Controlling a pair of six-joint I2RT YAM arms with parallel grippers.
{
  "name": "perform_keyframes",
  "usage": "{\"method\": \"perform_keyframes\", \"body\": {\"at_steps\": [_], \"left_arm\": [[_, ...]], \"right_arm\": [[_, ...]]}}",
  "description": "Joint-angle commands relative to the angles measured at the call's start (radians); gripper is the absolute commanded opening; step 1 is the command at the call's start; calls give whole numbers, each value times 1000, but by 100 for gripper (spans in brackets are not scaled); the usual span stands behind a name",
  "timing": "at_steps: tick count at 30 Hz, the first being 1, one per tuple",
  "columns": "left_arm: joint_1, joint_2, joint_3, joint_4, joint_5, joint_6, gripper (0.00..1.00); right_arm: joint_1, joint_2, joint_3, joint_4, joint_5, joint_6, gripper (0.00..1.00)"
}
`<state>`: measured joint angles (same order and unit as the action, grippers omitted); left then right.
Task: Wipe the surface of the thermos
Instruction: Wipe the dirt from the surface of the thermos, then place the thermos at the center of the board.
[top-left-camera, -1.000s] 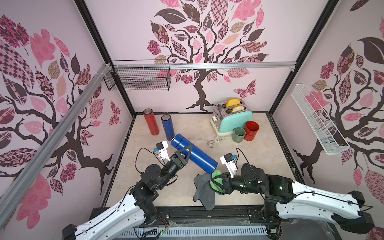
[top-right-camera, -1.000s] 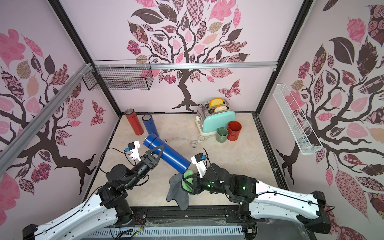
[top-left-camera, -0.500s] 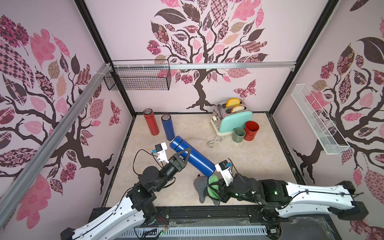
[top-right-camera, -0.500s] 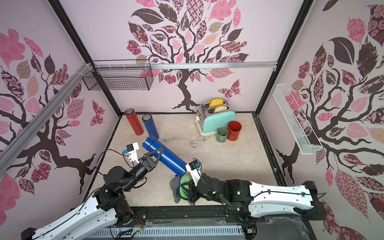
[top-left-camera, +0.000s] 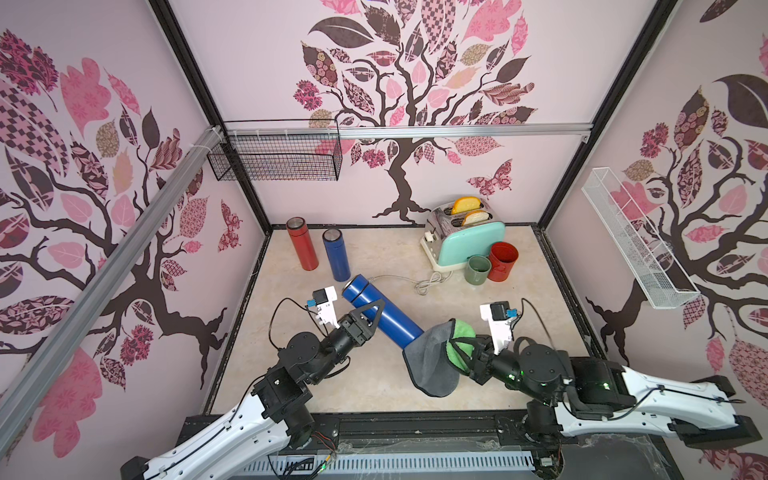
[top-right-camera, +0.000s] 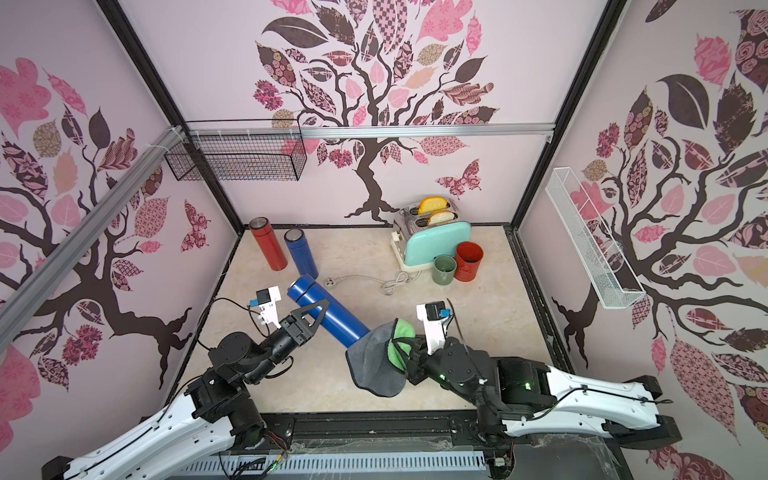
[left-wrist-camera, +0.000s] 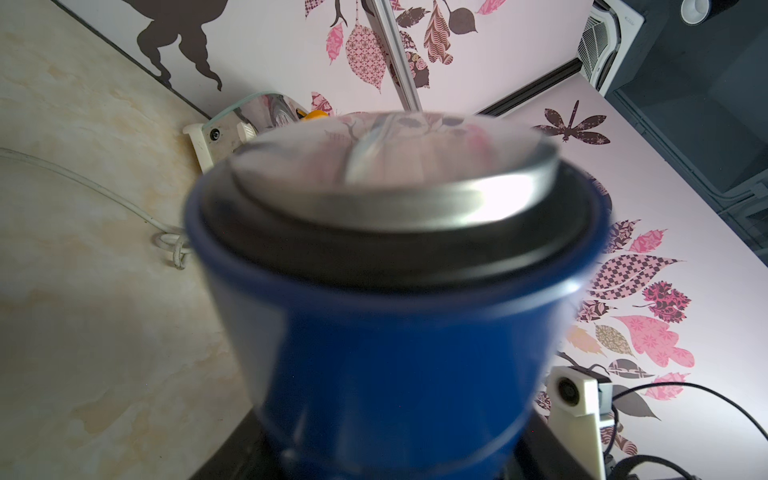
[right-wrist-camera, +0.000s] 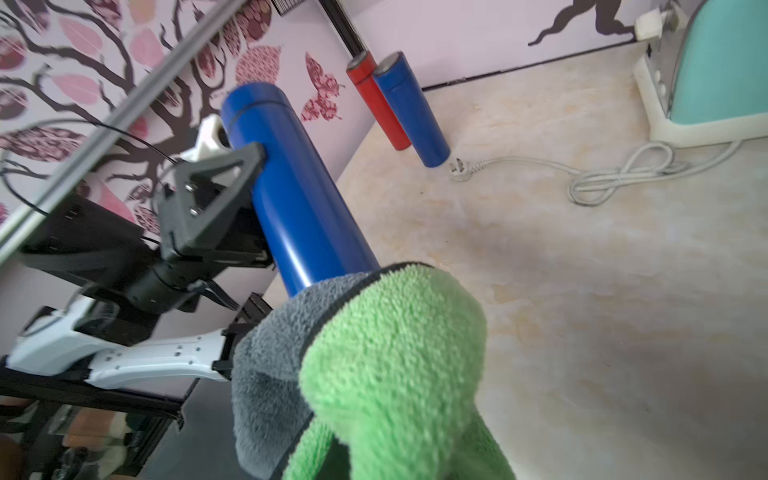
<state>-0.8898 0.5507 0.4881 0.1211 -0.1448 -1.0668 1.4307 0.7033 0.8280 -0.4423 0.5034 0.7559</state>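
**Marble-look tabletop (top-left-camera: 374, 253): cloth (top-left-camera: 432, 365) on thermos (top-left-camera: 392, 320)**

We note the left gripper (top-left-camera: 376, 309) clamped around the blue thermos, held tilted over the table's front half. The right gripper (top-left-camera: 455, 347) pinches the grey-green cloth, which drapes over the thermos's lower end.

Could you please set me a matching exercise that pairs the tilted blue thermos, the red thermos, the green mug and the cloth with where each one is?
Things:
1. tilted blue thermos
2. red thermos
3. green mug
4. cloth

Places:
a. beside the red cup, in front of the toaster
b. clamped in the right gripper
c. standing next to the upright blue thermos
d. clamped in the left gripper

Pairs: 1-d, 2-c, 3-a, 4-b
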Motion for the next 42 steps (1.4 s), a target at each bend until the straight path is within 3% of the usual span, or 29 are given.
{"method": "perform_keyframes", "body": {"at_steps": [1, 3, 5, 7, 13, 16, 21, 25, 28, 33, 36, 42], "left_arm": [[-3, 0, 52, 55, 20, 21, 0], [-3, 5, 52, 54, 25, 23, 0], [-3, 2, 49, 48, 28, 24, 0], [-3, -12, 46, 10, 22, 29, 0], [-3, -95, 35, -84, -49, 82, 0], [-3, -115, 76, -188, -132, 236, 0], [-3, -72, 124, -271, -409, 620, 0], [1, -2, 31, -50, -572, 927, 0], [61, 46, -107, 257, -565, 1074, 0], [329, 151, -219, 490, -374, 949, 0], [483, 282, -221, 575, -257, 868, 0], [545, 579, -195, 859, -219, 942, 0]], "right_arm": [[3, 108, -25, 74, -110, 17, 0], [58, 204, 32, 96, -103, -3, 0], [145, 279, 136, 56, 5, -43, 0], [165, 312, 226, -8, 39, -56, 0], [163, 90, 160, -49, 184, -31, 0], [162, -42, 122, -178, 258, 44, 0], [162, -194, 68, -390, 325, 181, 0], [163, -276, 32, -536, 381, 278, 0], [163, -325, 26, -667, 415, 368, 0], [163, -405, 21, -700, 399, 378, 0], [164, -375, 29, -706, 396, 373, 0], [164, -241, 67, -740, 399, 366, 0]]}}
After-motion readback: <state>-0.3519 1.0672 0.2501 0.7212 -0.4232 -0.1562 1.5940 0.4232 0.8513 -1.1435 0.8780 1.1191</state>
